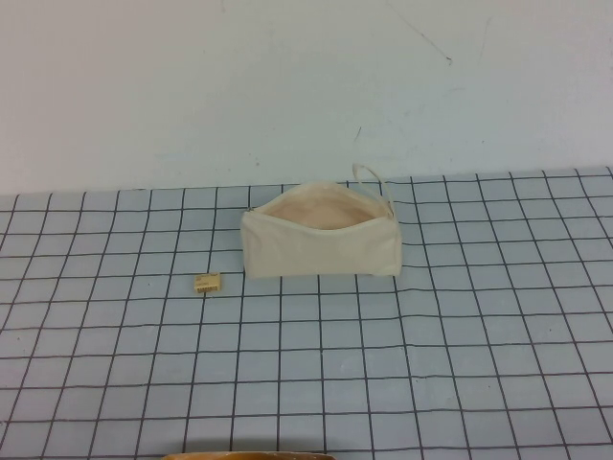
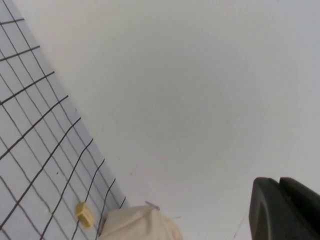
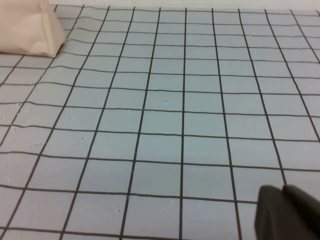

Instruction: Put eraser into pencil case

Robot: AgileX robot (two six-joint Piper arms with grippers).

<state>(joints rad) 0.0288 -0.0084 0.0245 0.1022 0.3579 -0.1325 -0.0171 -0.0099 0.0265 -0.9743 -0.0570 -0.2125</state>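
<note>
A pale blue mat ruled with dark grid lines covers the table, and behind it rises a plain white wall with a few faint scuffs. On the mat lies the eraser, a tiny yellow-tan block with dark marks on its near face; it sits just beside the pencil case, off that pouch's near left corner and not touching it. The pencil case stands upright with its mouth gaping open toward the camera, showing the pinkish-beige lining, and its loop strap arches up from the far right end. From the left wrist camera the eraser shows near the pencil case, with the mat's edge running beside them. The left gripper appears only as a dark finger tip at the frame's corner, well apart from the pencil case; its jaws are shut on nothing. The right gripper likewise shows as a dark tip over bare mat, well away from the pencil case, and its jaws are shut on nothing too
</note>
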